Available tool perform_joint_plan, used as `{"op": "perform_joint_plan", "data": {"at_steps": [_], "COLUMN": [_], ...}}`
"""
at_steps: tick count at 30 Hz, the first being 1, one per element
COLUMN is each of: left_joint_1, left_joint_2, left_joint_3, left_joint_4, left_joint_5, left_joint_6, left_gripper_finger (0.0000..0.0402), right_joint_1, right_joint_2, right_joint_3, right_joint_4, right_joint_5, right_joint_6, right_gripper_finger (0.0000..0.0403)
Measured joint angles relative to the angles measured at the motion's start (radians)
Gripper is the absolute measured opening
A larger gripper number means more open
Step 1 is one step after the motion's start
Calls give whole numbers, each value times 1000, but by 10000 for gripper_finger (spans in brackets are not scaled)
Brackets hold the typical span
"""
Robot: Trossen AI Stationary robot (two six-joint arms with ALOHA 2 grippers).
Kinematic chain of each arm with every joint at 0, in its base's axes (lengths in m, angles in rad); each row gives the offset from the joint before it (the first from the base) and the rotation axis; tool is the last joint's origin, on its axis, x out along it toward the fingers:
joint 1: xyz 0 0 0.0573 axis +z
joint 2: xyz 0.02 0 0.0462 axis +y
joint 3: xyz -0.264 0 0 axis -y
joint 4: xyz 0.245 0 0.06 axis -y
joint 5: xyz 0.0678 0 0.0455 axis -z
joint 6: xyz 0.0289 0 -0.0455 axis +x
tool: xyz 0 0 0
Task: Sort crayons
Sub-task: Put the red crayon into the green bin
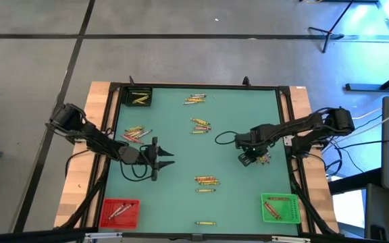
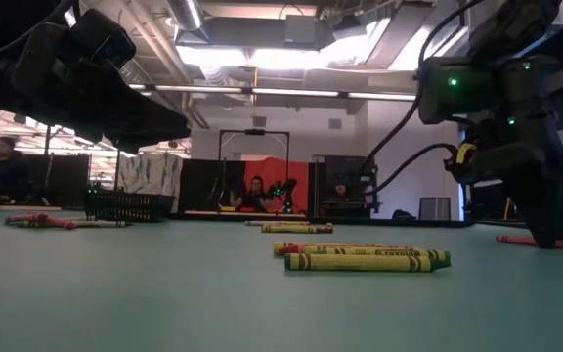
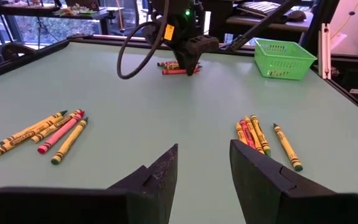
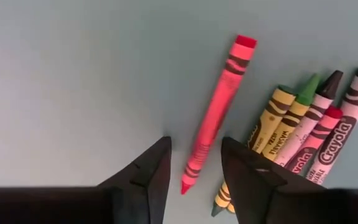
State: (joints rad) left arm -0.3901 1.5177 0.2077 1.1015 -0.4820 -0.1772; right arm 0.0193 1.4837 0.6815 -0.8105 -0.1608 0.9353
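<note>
Right end effector (image 4: 194, 163), fingers spread, straddles the red crayon (image 4: 216, 112) near the tabletop's right edge; close squarely, avoiding neighbouring crayons (image 4: 303, 124). Left end effector (image 3: 204, 171) waits, spread.

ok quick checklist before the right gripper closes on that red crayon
1. Right gripper over the crayon cluster: ok, down at the mat.
2. Red crayon between the fingers: ok, its tip end lies in the gap.
3. Fingers apart: ok, a gap shows on both sides of the crayon.
4. Neighbours clear: not ok, a yellow crayon lies close beside the right-hand finger and could get caught.
5. Green bin reachable: ok, it sits near the right arm and already holds crayons.
6. Left gripper out of the way: ok, open, on the mat's left side.
</note>
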Motion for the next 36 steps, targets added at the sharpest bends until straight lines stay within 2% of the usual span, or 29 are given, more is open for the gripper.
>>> {"op": "perform_joint_plan", "data": {"at_steps": [4,13,19,23,30,36], "left_joint_1": [0,0,0,0,-1,-3], "left_joint_2": [0,0,0,0,0,0], "left_joint_3": [0,0,0,0,2,19], "left_joint_4": [1,7,11,11,17,17], "left_joint_5": [0,0,0,0,0,4], "left_joint_6": [0,0,0,0,-3,-3], "left_gripper_finger": [130,130,130,130,130,130], "right_joint_1": [0,2,8,55,219,409], "right_joint_2": [0,1,-15,-59,-148,-191], "right_joint_3": [0,-1,-1,21,97,143], "right_joint_4": [7,24,20,-22,-50,-57], "right_joint_5": [7,32,49,111,87,67], "right_joint_6": [-22,-111,-228,-234,-169,-66], "right_gripper_finger": [124,11,25,16,14,17]}}
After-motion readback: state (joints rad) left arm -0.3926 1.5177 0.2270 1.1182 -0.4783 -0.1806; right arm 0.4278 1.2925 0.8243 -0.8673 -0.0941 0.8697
